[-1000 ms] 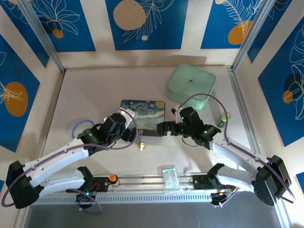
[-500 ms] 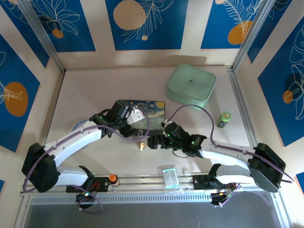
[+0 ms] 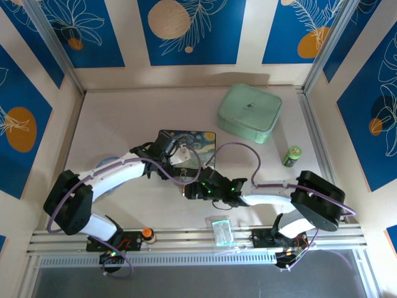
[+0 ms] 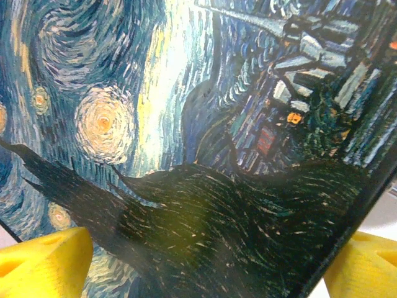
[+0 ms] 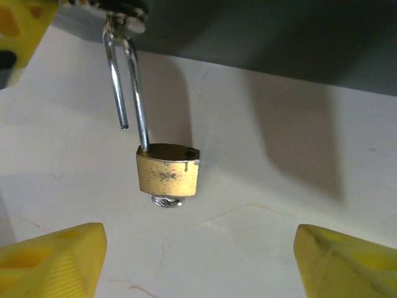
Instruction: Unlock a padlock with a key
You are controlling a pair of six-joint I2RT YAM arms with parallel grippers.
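Now | right claw (image 5: 198,261) spread wide | padlock (image 5: 167,176) centred just ahead | left claw (image 4: 201,267) likewise spread

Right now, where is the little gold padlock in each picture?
Top external: the padlock is a tiny speck at the painted box's near edge, by the right gripper.
Right wrist: the padlock sits mid-frame, shackle hooked in the box's clasp.
Left wrist: close-up of the box's painted lid.
Shared landmark: the painted box.

padlock (image 5: 167,172): brass, shackle open | key (image 5: 167,200): in keyhole underneath
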